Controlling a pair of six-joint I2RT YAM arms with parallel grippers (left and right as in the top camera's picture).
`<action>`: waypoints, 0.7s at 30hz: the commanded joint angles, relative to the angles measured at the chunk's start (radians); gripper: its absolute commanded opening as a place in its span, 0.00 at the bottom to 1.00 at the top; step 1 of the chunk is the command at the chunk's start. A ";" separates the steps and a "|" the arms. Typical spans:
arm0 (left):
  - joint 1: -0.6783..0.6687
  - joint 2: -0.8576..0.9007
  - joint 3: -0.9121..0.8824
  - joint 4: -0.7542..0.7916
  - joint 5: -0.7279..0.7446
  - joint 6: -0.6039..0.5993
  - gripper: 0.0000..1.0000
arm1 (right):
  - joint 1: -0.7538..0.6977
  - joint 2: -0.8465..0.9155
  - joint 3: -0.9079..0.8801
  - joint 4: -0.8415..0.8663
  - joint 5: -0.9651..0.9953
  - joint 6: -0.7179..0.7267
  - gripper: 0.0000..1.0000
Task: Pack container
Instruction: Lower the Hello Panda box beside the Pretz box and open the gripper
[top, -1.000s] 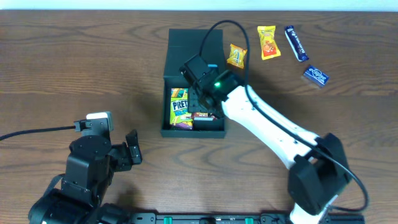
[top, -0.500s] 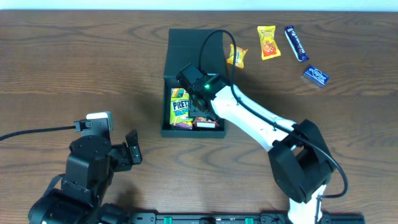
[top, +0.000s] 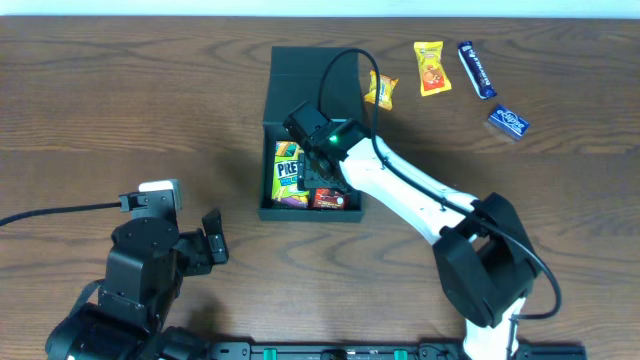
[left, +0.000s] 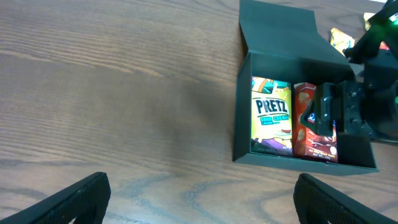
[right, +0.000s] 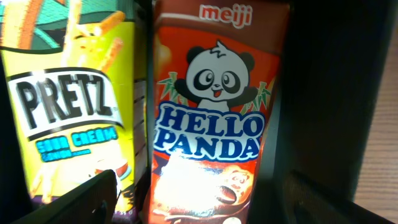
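Your right arm has swung its elbow in since a second ago and reaches into the container (top: 300, 85). The right gripper (right: 208, 199) has spread wide, gripping nothing. Beneath it lies the Hello Panda box (right: 217, 124), with the Pretz box (right: 68, 106) beside its left finger. The left gripper (left: 199, 193) gapes empty, well apart.

Matte black square container (top: 305, 85) — hinged lid open, flap laid back flat on far side; upright, mid-scene.

Overhead straight down, left wrist oblique, distant, right wrist close inside container (top: 296, 85), seen by all
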 joint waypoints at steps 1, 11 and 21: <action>0.003 -0.003 0.021 -0.003 -0.019 0.006 0.95 | 0.008 -0.079 0.027 0.008 0.011 -0.031 0.84; 0.003 -0.003 0.021 -0.002 -0.019 0.006 0.95 | 0.008 -0.070 0.025 0.022 0.042 -0.029 0.05; 0.003 -0.003 0.021 -0.003 -0.019 0.006 0.95 | 0.008 -0.007 0.025 -0.042 0.115 0.090 0.01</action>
